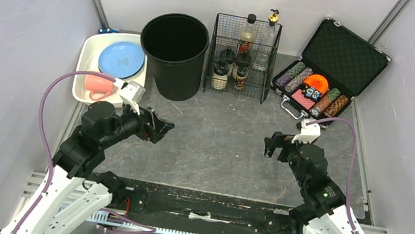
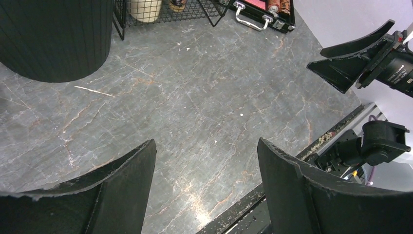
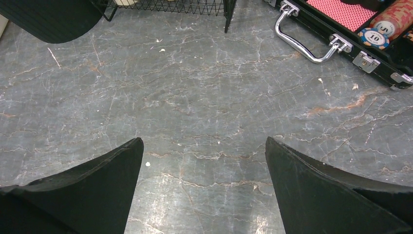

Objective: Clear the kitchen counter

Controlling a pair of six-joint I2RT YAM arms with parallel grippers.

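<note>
The kitchen counter [image 1: 216,146] is a dark grey mottled stone-look top with pale scuffs; it also shows in the left wrist view [image 2: 195,97] and the right wrist view [image 3: 204,97]. My left gripper [image 1: 164,129] is open and empty, hovering over the counter's left middle, its fingers wide apart [image 2: 207,146]. My right gripper [image 1: 268,145] is open and empty over the right middle, its fingers wide apart [image 3: 204,144]. The two grippers face each other across bare counter. Nothing lies between either pair of fingers.
At the back stand a white tray [image 1: 86,63] with a blue plate [image 1: 122,58] and a pink cup [image 1: 98,85], a black bin [image 1: 175,52], a wire basket [image 1: 241,56] of bottles, and an open black poker-chip case [image 1: 326,67]. A black rail [image 1: 203,207] runs along the near edge.
</note>
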